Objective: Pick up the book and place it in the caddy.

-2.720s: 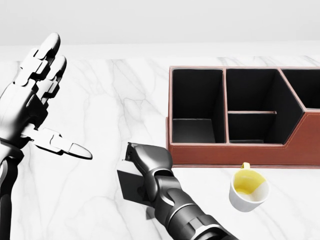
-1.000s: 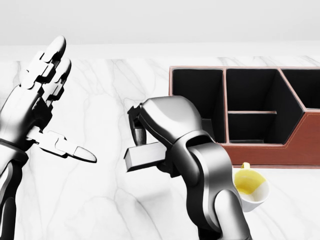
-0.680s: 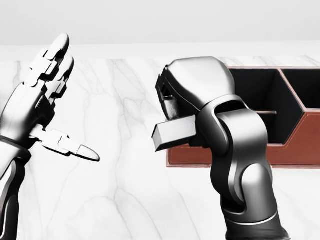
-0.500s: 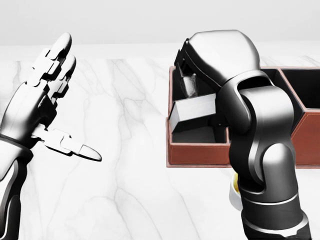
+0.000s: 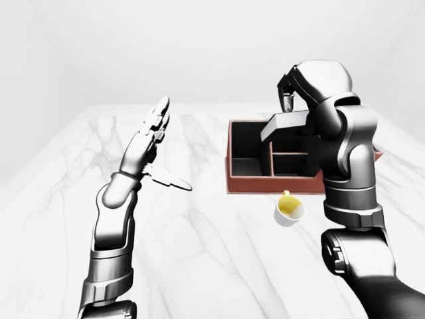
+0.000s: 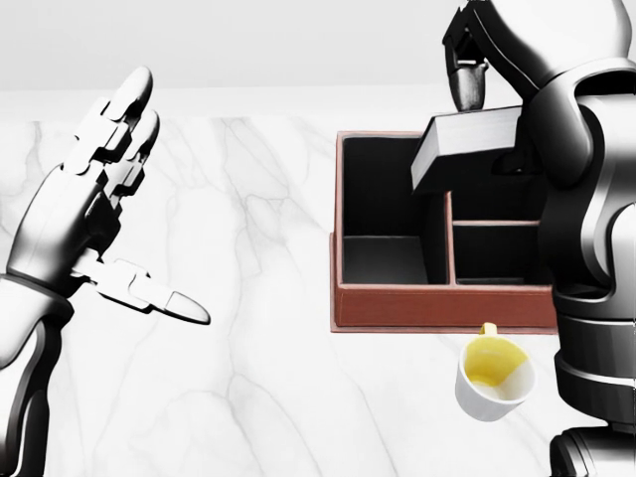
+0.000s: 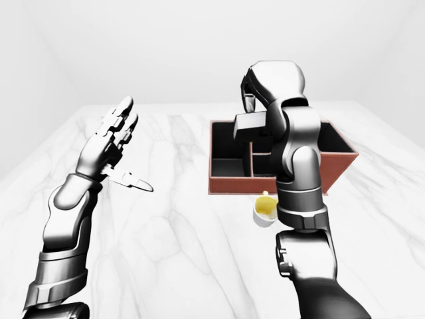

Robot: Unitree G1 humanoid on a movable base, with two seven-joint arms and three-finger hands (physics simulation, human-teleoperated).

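Book [image 6: 467, 144] now lifted off the table [image 6: 258, 397], over the caddy [image 6: 437, 303]; right hand [image 6: 472, 75] fingers clamped on it. Left hand [image 6: 94, 214] splayed, empty. Next: lower, release.

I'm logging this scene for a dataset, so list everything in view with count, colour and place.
book: one, grey, held over the caddy, top right of the head view.
caddy: one, reddish-brown with dark compartments, on the table, right of the head view.
cup: one, white with yellow inside, just below the caddy in the head view.
table: one, white marble, under everything.
left hand: one, silver, open and raised at left.
right hand: one, silver, gripping the book.
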